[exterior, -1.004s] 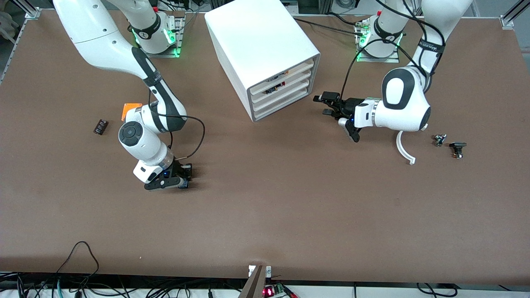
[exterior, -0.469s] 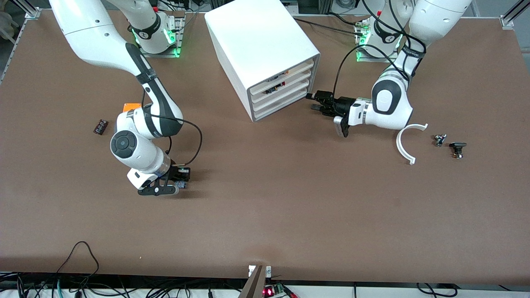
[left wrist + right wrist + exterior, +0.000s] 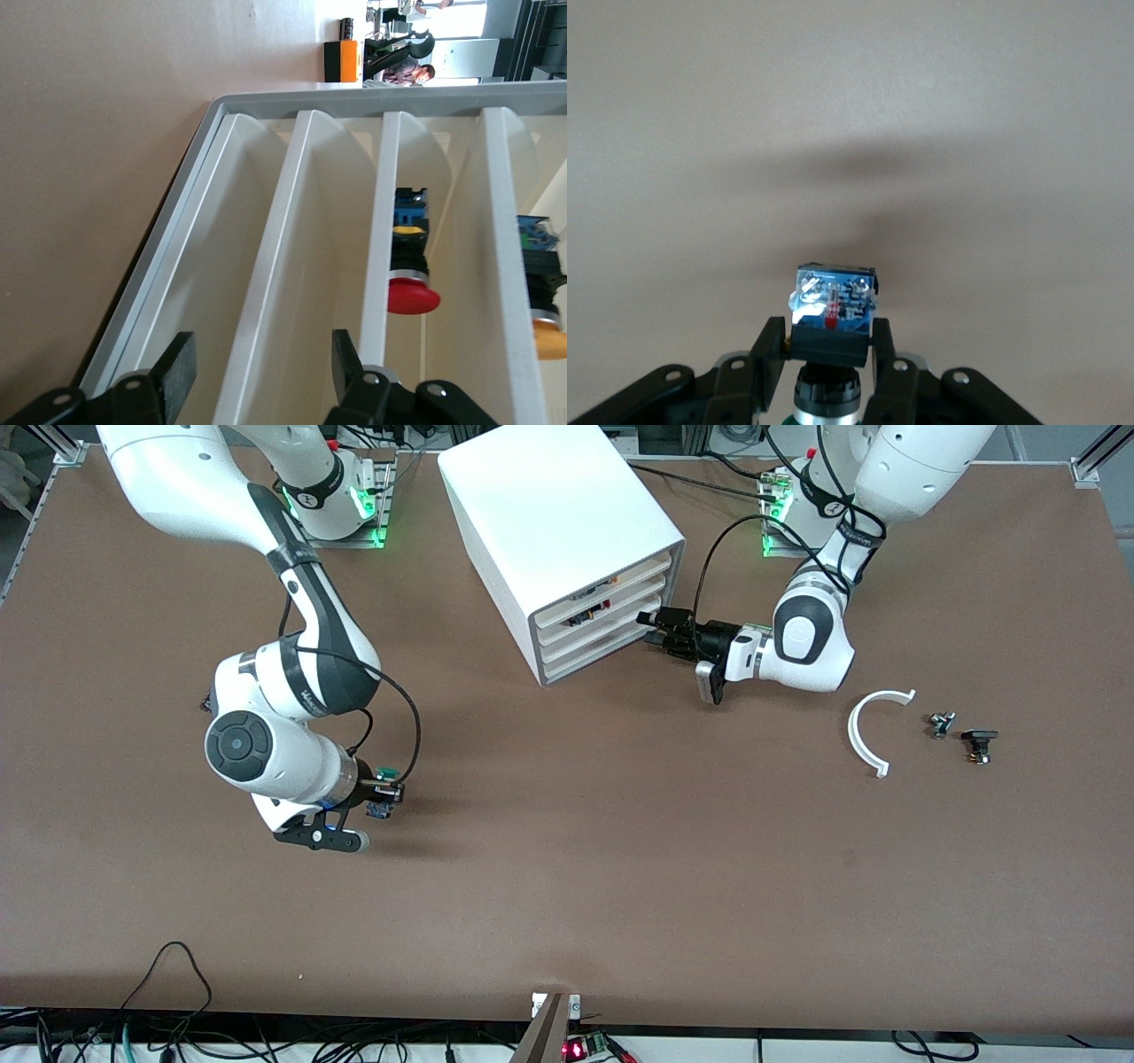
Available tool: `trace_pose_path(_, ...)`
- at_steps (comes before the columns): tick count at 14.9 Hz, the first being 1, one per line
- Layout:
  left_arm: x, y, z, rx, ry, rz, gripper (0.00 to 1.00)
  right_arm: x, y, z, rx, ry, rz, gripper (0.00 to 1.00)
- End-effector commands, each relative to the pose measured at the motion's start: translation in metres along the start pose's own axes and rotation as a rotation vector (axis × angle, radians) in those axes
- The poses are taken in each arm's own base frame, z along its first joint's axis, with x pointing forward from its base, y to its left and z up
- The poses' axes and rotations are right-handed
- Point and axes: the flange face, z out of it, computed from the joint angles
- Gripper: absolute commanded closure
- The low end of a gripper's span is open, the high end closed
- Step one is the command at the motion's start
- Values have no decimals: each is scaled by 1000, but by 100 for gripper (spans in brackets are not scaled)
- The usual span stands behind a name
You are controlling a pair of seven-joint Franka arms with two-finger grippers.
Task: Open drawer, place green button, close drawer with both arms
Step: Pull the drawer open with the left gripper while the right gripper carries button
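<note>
The drawer (image 3: 595,651), second from the bottom in the cabinet (image 3: 549,522), looks shut, with the left gripper (image 3: 660,629) at its front, fingers (image 3: 175,376) spread wide around the edge. It should seat squarely on that lip before pulling straight out. The right gripper (image 3: 379,797) holds the button (image 3: 831,305) pinched above the table (image 3: 620,868); best to wait there, grip firm.

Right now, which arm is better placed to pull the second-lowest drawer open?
Left. The left gripper is open at the drawer fronts of the cabinet; the right gripper holds the button above the table.
</note>
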Motion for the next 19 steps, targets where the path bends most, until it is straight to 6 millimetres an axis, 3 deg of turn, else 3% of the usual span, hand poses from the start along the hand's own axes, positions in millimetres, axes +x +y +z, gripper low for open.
trace_pose_path(1,-5,-12,7,-26,27,13,31,-12,-23,-21,-13,-37,51,100)
trace_pose_path(4,-15,-24,31,-75,46,36,34,-20,-36,-48,-24,-57,131,100)
trace_pose_path(9,-21,-23,45,-101,43,44,97,-45,-70,-74,-22,-85,318,100)
trace_pose_path(11,-24,-22,55,-121,55,24,100,-54,-77,-81,-21,-97,371,100)
trace_pose_path(12,-24,-24,56,-122,54,19,100,-58,-82,-97,-2,-84,402,100)
trace_pose_path(15,-22,-23,51,-122,64,6,100,-69,-97,-108,38,-125,595,100)
trace_pose_path(19,-12,-26,35,-109,90,7,100,-97,-134,-127,75,-130,701,100)
